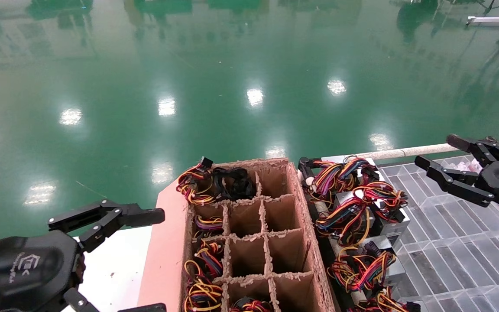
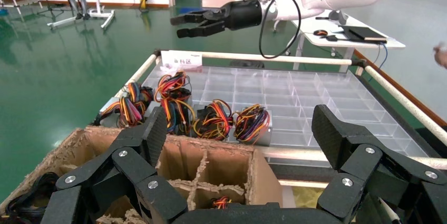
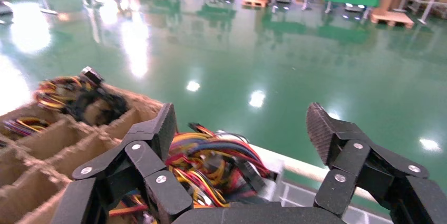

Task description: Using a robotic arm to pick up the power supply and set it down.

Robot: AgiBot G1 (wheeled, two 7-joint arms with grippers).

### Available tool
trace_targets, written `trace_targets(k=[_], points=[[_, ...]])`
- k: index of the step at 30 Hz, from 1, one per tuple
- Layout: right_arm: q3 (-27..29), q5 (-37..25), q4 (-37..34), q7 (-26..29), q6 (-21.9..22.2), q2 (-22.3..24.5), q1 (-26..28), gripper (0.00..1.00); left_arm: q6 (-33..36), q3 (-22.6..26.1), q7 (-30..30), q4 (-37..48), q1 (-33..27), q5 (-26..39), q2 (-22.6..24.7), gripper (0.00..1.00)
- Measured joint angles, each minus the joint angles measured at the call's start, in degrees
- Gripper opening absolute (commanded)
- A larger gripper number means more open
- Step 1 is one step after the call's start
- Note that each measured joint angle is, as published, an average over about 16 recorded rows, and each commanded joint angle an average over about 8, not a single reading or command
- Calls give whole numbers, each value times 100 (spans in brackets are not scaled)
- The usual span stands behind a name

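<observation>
Landmark: cardboard box (image 1: 249, 242) with divider cells, centre of the head view.

Right gripper (image 1: 442, 161) hangs in the air to the right of the box, over the clear plastic tray (image 1: 457, 242). Fingers spread apart, holding nothing.

Left gripper (image 1: 121, 260) sits left of the box at its near corner, fingers also spread, empty.

Row of grey power supplies (image 1: 362, 225) with looped wire bundles lies just beside the box's right wall, on the tray's edge. More wire bundles (image 1: 202, 260) fill the box's left column of cells. Can't tell which unit is the target.
</observation>
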Motion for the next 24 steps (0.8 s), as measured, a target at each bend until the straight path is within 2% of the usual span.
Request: trace_targets(k=[24], points=[[307,136,2982,1566,-14,229,-952,100,0,0,0,1,0,-1,0,100]])
